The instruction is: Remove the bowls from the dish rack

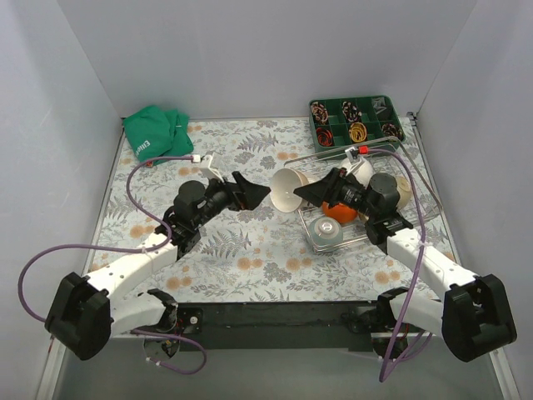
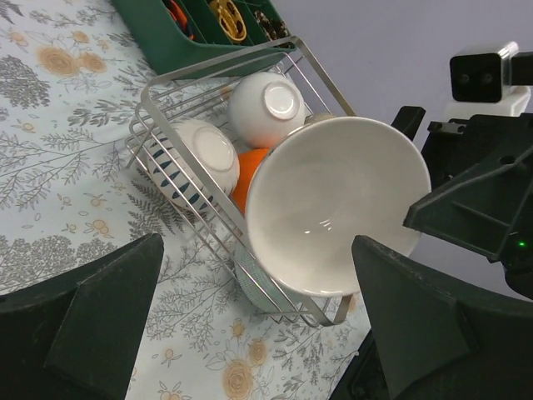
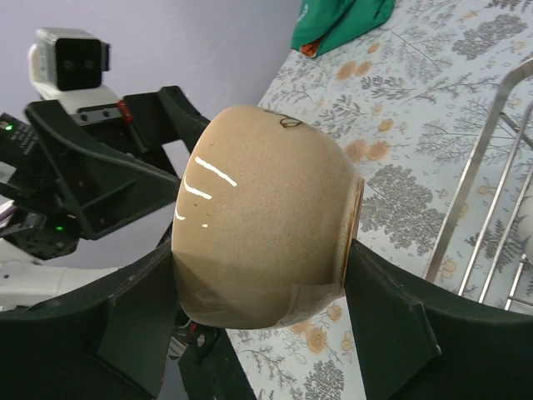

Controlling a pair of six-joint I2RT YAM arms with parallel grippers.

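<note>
Top external view: right gripper (image 1: 301, 194) clamps 1 beige bowl (image 1: 286, 190) (on its side); left gripper (image 1: 254, 192), at 9 o'clock, gapes empty.

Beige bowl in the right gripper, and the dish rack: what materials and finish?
Beige bowl, held in the right gripper: looks like glazed ceramic. The outside is speckled tan with sharp glossy highlights, and the inside is glossy white in the left wrist view. Dish rack: thin bare metal wire with a silvery sheen, probably steel; I can't tell whether it is plated.
</note>
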